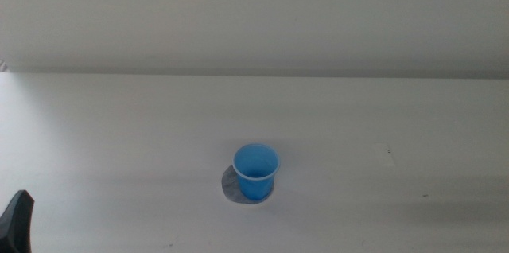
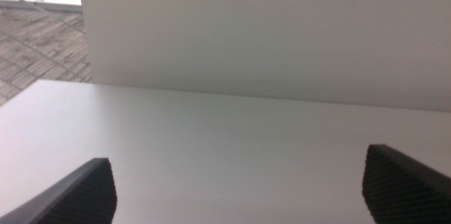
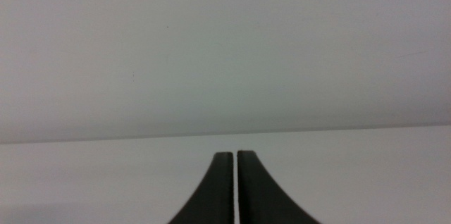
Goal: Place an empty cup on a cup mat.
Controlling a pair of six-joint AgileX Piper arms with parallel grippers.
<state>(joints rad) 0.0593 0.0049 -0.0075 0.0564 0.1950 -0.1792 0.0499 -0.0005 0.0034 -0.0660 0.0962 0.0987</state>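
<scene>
A: As the middle view looks down on the white surface [image 1: 382, 118], what do you make out?

B: The cup [image 1: 255, 172] stands upright near the centre, its mouth open and nothing visible inside. It sits on the cup mat [image 1: 232, 188], whose grey edge peeps out on one side of the base, so the cup looks a little off-centre on it. My left gripper [image 1: 17, 219] shows only as a dark tip at the lower left corner, well apart from the cup. My right gripper isn't in this view at all.

A: And from your left wrist?

B: My left gripper [image 2: 243, 185] has its jaws spread wide apart, with bare surface between them. No cup, no mat here.

A: The right wrist?

B: My right gripper [image 3: 235, 189] has its jaws pressed together, just a thin line between them, holding nothing. Only surface and wall lie ahead.

A: So what could go wrong?

B: I judge the placing is essentially done. The risk is small: the cup is light and sits near the mat's edge, so a careless sweep of either arm across the middle could nudge it off or tip it.
</scene>
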